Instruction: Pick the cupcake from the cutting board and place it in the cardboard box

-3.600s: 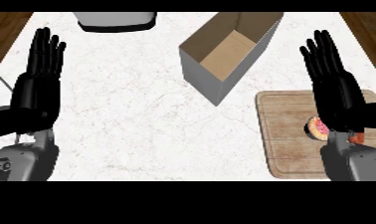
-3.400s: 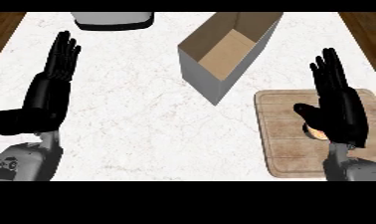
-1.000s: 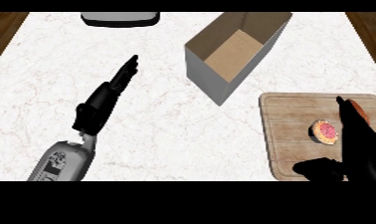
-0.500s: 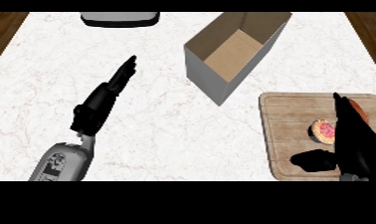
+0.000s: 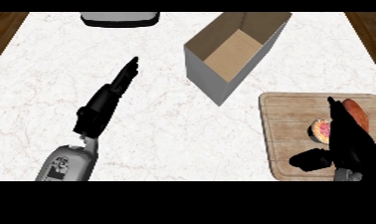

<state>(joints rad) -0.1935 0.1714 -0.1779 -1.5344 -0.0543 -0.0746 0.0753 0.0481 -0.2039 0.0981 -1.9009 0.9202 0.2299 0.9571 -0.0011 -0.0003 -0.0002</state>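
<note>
The cupcake (image 5: 321, 130) is seen sitting on the cutting board (image 5: 290, 118), near its middle, not yet lifted. It is judged light, soft and easily squashed on top, so the firmer sides low down should be taken. The right hand (image 5: 345, 141) is held just beside the cupcake on the board, fingers straight and extended, thumb spread wide; nothing is gripped. The cardboard box (image 5: 234, 54) is found open, up and left of the board. The left hand (image 5: 106, 101) is stretched flat, well left of the board.
</note>
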